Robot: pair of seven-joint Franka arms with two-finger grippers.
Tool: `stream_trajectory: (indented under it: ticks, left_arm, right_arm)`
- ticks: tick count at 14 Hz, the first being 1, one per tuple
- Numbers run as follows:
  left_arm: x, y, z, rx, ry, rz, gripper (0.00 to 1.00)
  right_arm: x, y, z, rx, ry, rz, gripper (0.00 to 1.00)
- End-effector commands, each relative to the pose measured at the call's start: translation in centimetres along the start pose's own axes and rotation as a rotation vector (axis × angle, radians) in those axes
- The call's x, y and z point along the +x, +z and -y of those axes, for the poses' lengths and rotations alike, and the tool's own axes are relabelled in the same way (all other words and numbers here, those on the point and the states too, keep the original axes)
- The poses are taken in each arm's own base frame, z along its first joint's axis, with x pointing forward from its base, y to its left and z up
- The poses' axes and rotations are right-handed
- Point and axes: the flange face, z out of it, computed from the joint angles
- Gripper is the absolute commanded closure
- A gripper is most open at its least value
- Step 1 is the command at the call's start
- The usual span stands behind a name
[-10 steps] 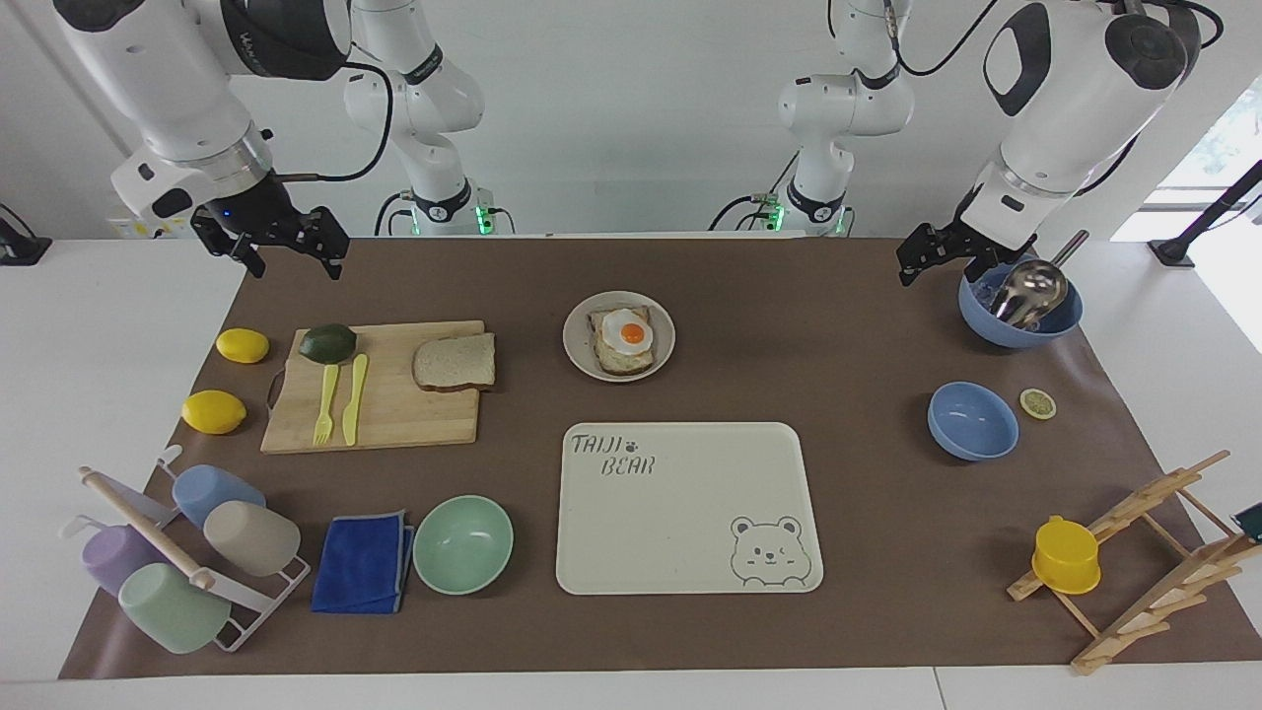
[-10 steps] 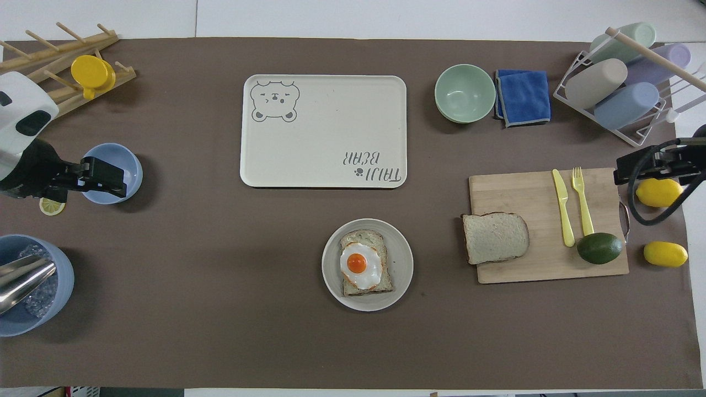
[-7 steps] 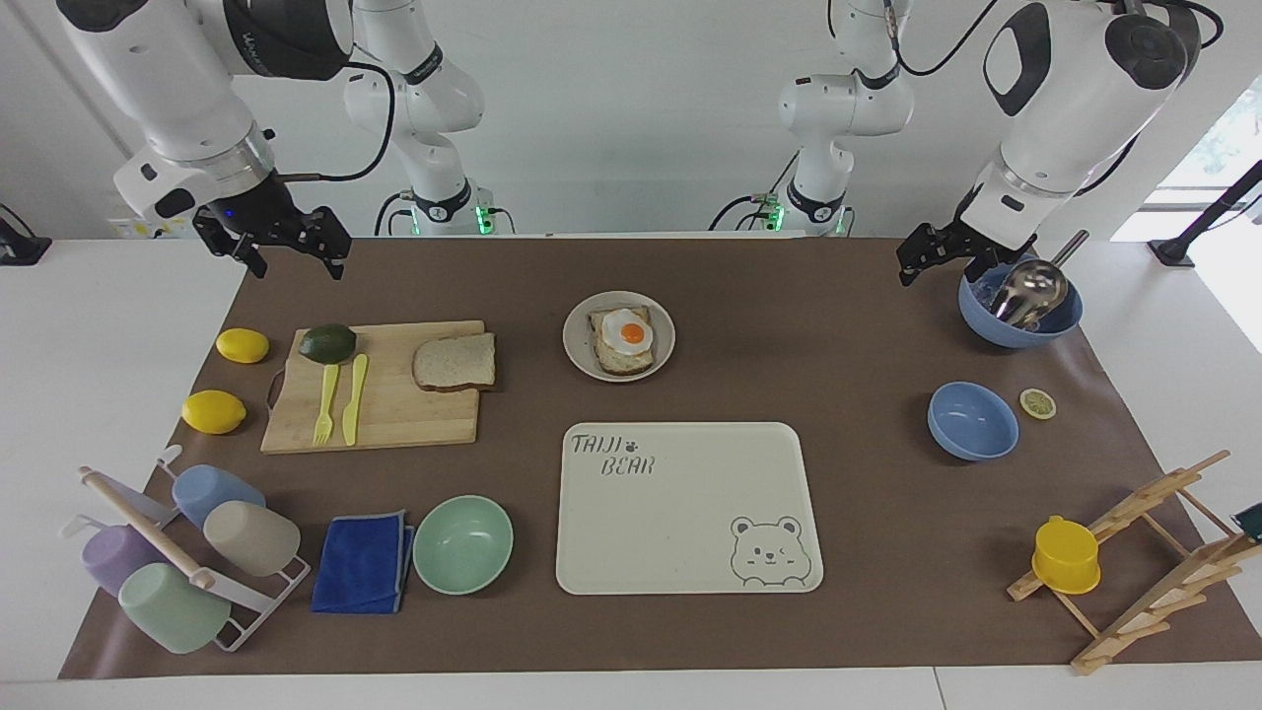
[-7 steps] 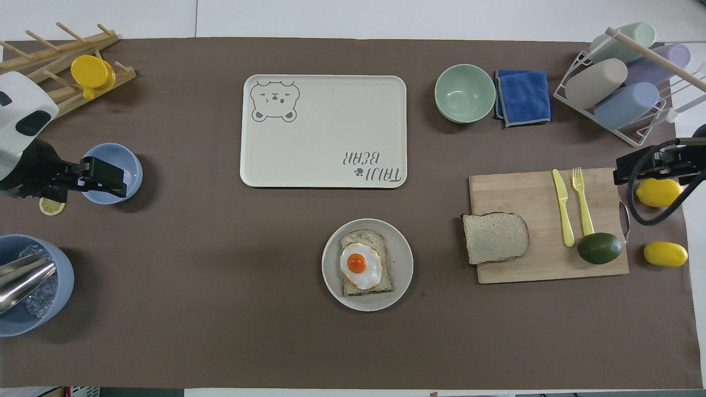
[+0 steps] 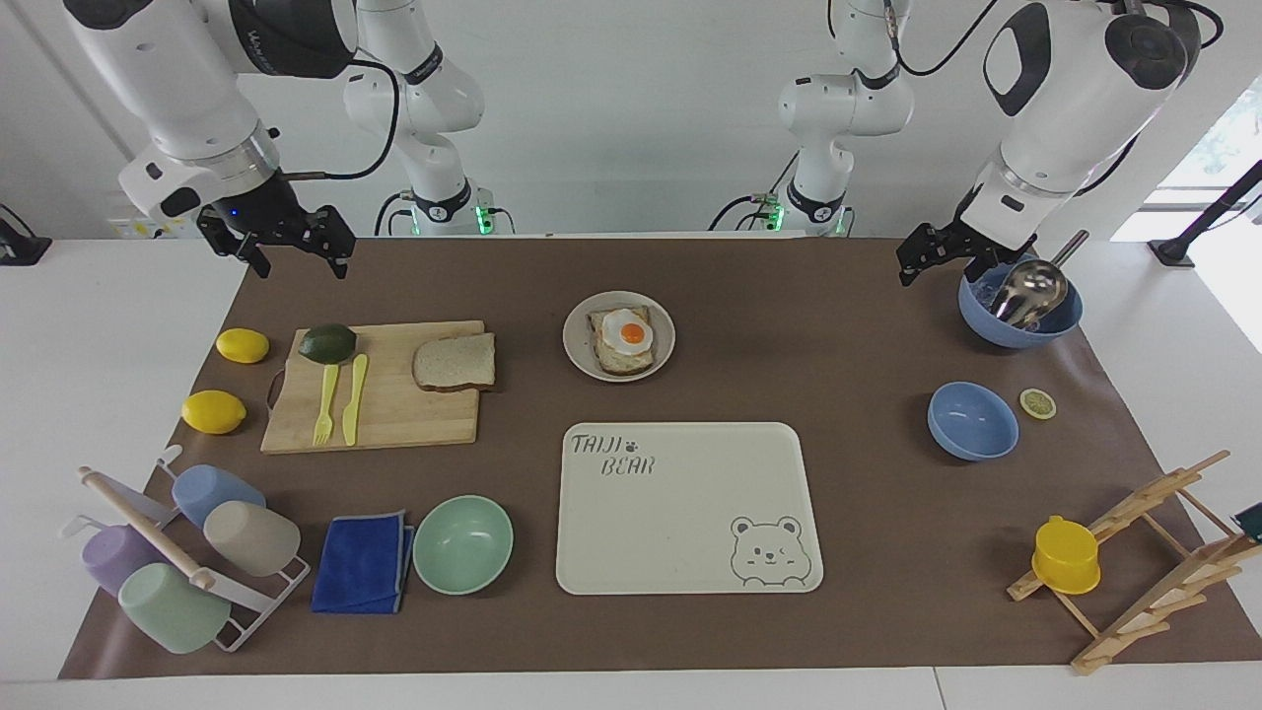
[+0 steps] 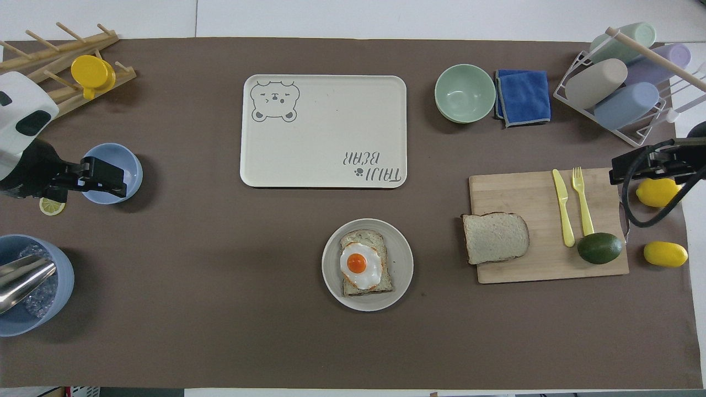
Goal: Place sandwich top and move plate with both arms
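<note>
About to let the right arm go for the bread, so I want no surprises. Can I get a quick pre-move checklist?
1. Sandwich top lies flat on the cutting board, uncovered: ok.
2. Right claw open, holding nothing: ok.
3. Left claw open, waiting over the mat beside the blue bowl with the scoop: ok.
4. Plate holds the egg toast, nothing on the egg: ok.
5. Fork and knife apart from the bread: ok.

A: Arm finish?
B: Both glossy white shells, black joint bands. The left arm (image 5: 1060,108) has a black oval inset, the right arm (image 5: 168,89) a silver wrist ring.
A: Ends?
B: Black linkage on the left gripper (image 5: 937,258) and the right gripper (image 5: 291,247). Black cables, green lights at the bases. Lettering on one band, unreadable, probably a brand.
</note>
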Motion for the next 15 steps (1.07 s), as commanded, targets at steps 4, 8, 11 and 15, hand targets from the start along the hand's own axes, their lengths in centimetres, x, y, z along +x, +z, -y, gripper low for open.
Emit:
stream_trajectory:
  ticks: [4,8,11,15]
  left_arm:
    - [-0.7,-0.1,0.3,0.014,0.005,-0.005,0.0]
    - [-0.7,-0.1,0.3,0.014,0.005,-0.005,0.0]
    - [-0.7,-0.1,0.3,0.014,0.005,-0.005,0.0]
    - [-0.7,-0.1,0.3,0.014,0.005,-0.005,0.0]
  right_arm:
    - [-0.5,1.0,1.1,0.013,-0.076,0.0,0.0]
    - [1.2,8.7,8.8,-0.033,-0.141,0.043,0.0]
    - [2.6,15.7,14.1,-0.165,-0.149,0.063,0.0]
    - [-0.8,24.8,22.3,-0.335,-0.133,0.082,0.0]
